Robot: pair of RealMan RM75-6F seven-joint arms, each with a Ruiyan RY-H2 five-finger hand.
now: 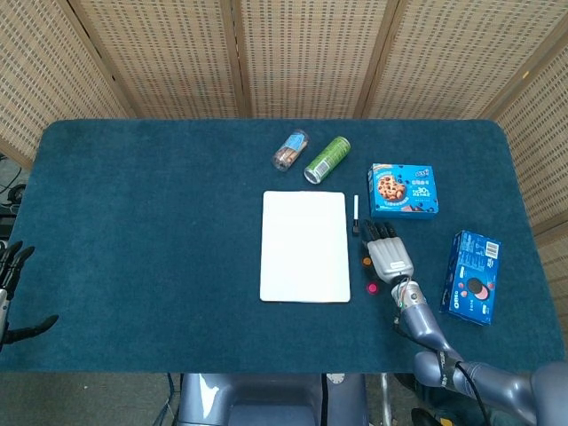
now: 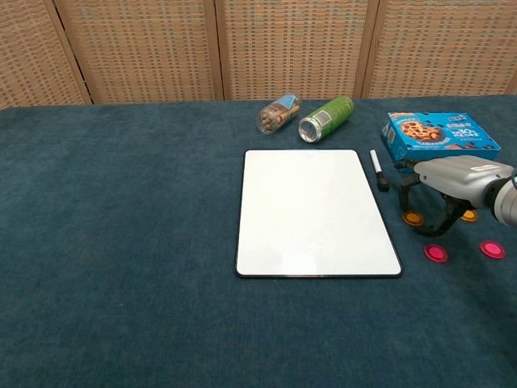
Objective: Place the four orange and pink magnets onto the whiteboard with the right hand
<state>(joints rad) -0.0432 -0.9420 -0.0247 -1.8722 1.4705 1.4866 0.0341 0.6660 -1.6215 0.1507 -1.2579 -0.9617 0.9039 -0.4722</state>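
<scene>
Reading what labels allow: a blue cookie box (image 2: 438,134) behind the magnets shows chocolate-chip cookies and a "30"; other print too small. A second blue box (image 1: 471,277), at the table's right, pictures dark sandwich cookies.

Magnets: round flat discs, four counted in the chest view. Two orange (image 2: 413,218) (image 2: 469,215), two pink (image 2: 436,253) (image 2: 492,249), all on the blue cloth just right of the whiteboard (image 2: 316,212), none on it. Board is white, dark-edged, blank.

Right hand (image 2: 452,187) hovers palm-down over the orange pair, fingers (image 2: 443,224) curled down and spread; holding nothing I can see. Left hand (image 1: 11,293) at the far left edge, fingers apart, empty.

Also: one black marker (image 2: 377,170), one green can (image 2: 325,119), one clear tube (image 2: 278,114), both lying down.
</scene>
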